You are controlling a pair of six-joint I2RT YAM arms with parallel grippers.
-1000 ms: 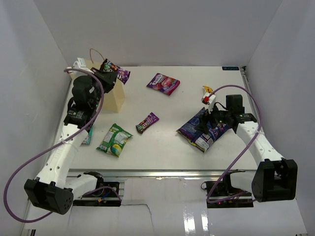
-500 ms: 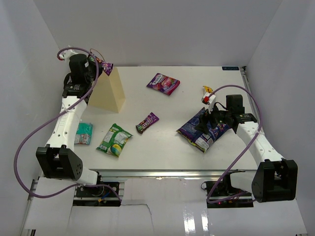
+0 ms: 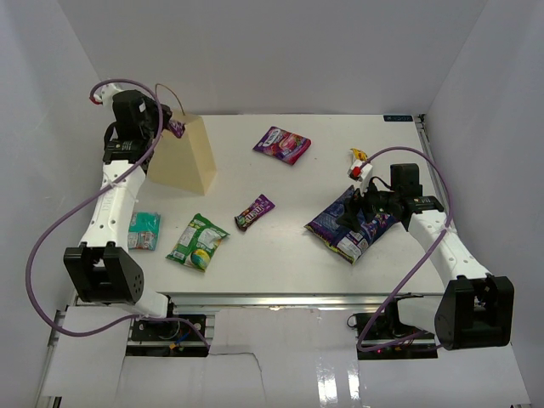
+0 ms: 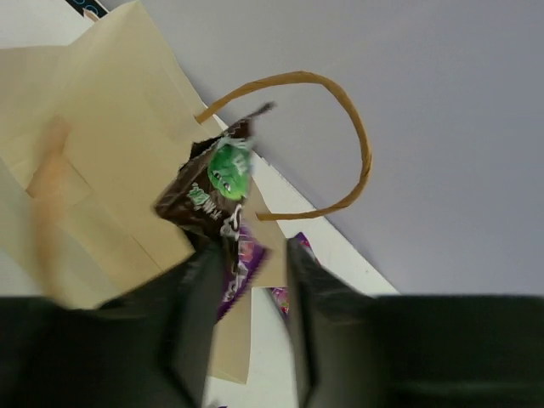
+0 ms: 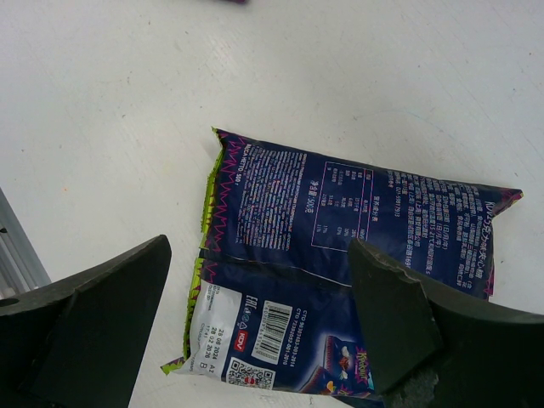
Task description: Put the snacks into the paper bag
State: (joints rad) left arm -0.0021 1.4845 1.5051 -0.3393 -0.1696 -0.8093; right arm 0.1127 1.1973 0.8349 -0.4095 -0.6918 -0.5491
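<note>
The paper bag (image 3: 185,161) stands upright at the far left of the bench (image 3: 289,263), long axis vertical. It is smooth cream paper with crisp folds, and a thin tan string handle (image 4: 361,144) loops up from its top edge.

At the mouth, a glossy brown candy packet (image 4: 208,200) with a green cartoon face pokes out, one crimped end pointing up and to the far side. A purple packet (image 4: 246,255) sits just below it.

The left claw (image 3: 172,127) is up at that opening, parted partway. The packets lie against one finger and there's a gap to the other, so nothing is clamped.

The other snacks lie flat and well apart:
- A purple-pink pouch (image 3: 281,144) sits far centre.
- A small yellow packet (image 3: 360,163) sits far right.
- A purple candy bar (image 3: 254,212) is in the middle, running near-left to far-right.
- A crinkly green-white bag (image 3: 197,241) and a teal packet (image 3: 143,229) lie near left.

On the right, the dark-blue chip bag (image 5: 340,212) lies with its printed back and barcode up. The right claw (image 5: 259,255) hangs over it, spread wide and holding nothing.

The bench is matte white, and plain white walls (image 3: 272,51) close in three sides.
</note>
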